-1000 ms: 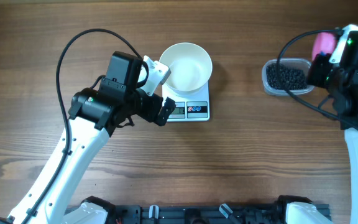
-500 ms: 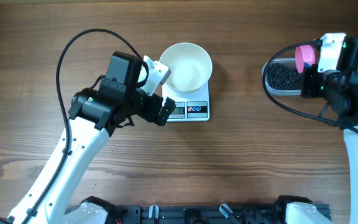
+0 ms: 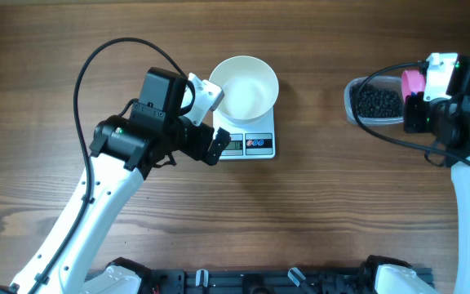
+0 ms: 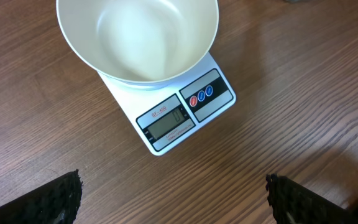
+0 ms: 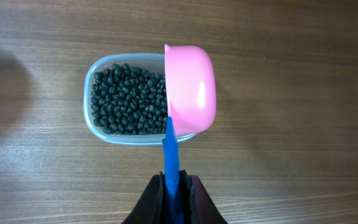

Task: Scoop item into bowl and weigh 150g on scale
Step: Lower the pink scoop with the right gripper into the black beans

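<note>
The white bowl (image 3: 245, 86) (image 4: 135, 37) sits empty on the white scale (image 3: 251, 144) (image 4: 185, 115). My left gripper (image 3: 213, 120) (image 4: 173, 199) is open just left of the scale, holding nothing. The black beads (image 3: 378, 102) (image 5: 126, 99) fill a clear tub (image 3: 351, 98) (image 5: 91, 81) at the right. My right gripper (image 3: 420, 104) (image 5: 178, 186) is shut on the blue handle (image 5: 170, 152) of a pink scoop (image 3: 413, 82) (image 5: 191, 90). The scoop is turned on its side over the tub's right end, with its open face toward the beads.
Bare wooden tabletop lies between the scale and the tub. Black cables loop from both arms, one passing over the tub's front edge (image 3: 382, 124). The arms' bases stand along the near edge.
The right gripper has carried the scoop down and left over the tub's right end and rolled it onto its side. The left arm, bowl and scale have not moved.
</note>
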Robot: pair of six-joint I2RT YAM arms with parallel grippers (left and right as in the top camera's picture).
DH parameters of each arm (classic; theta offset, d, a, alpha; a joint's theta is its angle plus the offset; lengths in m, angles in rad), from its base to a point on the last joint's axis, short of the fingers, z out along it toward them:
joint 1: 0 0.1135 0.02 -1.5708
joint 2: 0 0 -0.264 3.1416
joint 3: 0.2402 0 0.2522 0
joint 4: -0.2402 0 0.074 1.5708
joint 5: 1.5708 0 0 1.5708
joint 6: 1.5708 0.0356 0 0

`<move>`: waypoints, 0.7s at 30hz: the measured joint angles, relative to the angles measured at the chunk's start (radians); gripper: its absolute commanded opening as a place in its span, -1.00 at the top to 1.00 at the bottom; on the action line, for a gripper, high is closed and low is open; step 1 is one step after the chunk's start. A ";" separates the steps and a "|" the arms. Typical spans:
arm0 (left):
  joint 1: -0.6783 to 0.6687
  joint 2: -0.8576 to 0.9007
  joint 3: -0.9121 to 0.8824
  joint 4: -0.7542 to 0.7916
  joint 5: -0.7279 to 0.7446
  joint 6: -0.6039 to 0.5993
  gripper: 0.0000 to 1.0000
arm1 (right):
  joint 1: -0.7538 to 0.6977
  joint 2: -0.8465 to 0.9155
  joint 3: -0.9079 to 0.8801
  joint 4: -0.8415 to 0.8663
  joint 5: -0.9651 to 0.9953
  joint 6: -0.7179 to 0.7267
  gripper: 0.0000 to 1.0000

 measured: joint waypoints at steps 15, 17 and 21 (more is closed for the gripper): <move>0.000 0.000 0.000 0.000 0.000 0.000 -1.00 | -0.004 0.216 -0.002 0.052 -0.025 -0.023 0.91; 0.000 0.000 0.000 0.000 0.000 0.000 -1.00 | -0.004 0.218 -0.002 0.068 -0.024 -0.023 0.91; 0.000 0.000 0.000 0.000 0.000 0.000 -1.00 | -0.004 0.220 -0.002 0.082 -0.001 -0.030 0.91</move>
